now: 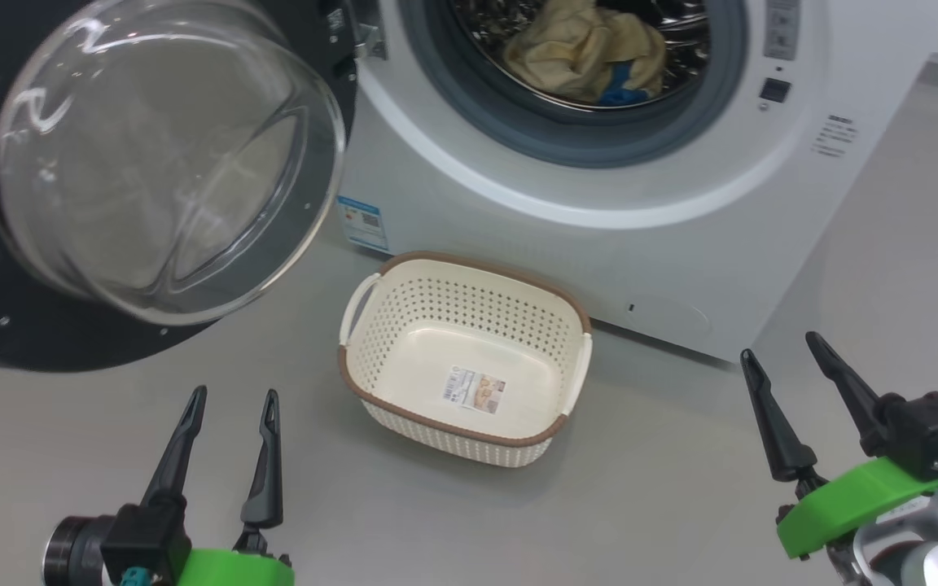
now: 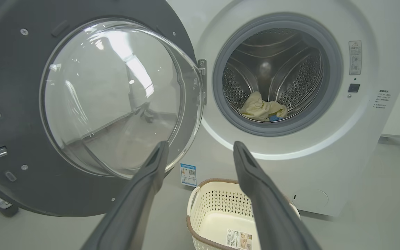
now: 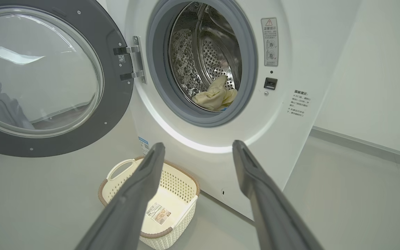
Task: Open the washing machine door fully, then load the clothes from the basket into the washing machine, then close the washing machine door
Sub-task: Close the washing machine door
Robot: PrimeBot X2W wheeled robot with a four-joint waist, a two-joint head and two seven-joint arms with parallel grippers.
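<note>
Noting washing machine door (image 1: 164,159) swung wide open, left of the washing machine (image 1: 599,236). Finds clothes (image 1: 583,53) bunched low in the drum (image 2: 290,80), cream with a blue patch. Finds basket (image 1: 469,264) on the floor (image 1: 664,488) just in front of the machine, bare inside save its label sticker (image 1: 474,389). Records left gripper (image 1: 236,395) low, left of the basket, fingers spread wide, holding nothing. Records right gripper (image 1: 778,346) well to the basket's right, likewise spread wide, holding nothing.
</note>
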